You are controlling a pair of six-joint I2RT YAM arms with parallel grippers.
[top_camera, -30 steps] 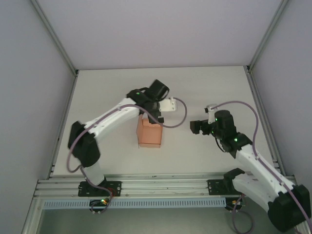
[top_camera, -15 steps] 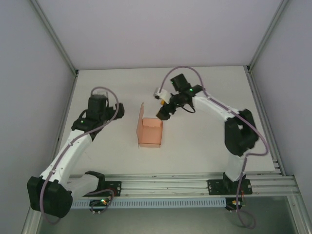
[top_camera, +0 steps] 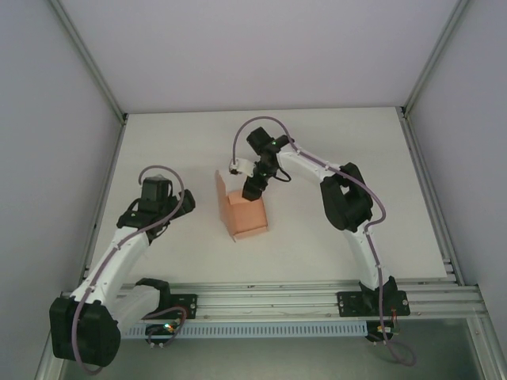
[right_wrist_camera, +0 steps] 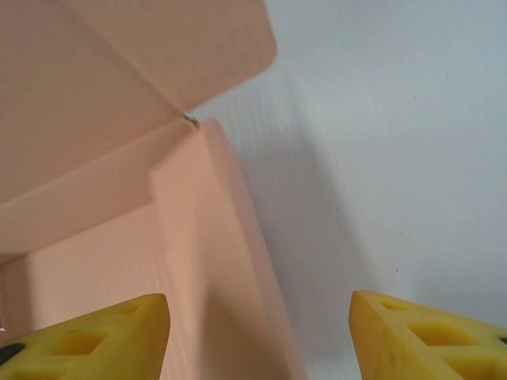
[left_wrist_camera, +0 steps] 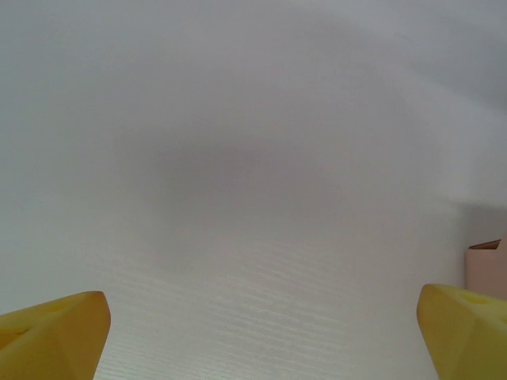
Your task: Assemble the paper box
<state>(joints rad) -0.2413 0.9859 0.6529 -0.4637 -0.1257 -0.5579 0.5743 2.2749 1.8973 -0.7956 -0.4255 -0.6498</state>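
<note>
Between the parted right fingers (right_wrist_camera: 87,336), the upright wall of the paper box (right_wrist_camera: 103,198); left fingers (left_wrist_camera: 55,336) wide apart, well clear

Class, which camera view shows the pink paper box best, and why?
The top view: the whole box stands on the table, flap raised. The right wrist view catches a near wall and flap; the left, a corner.
</note>
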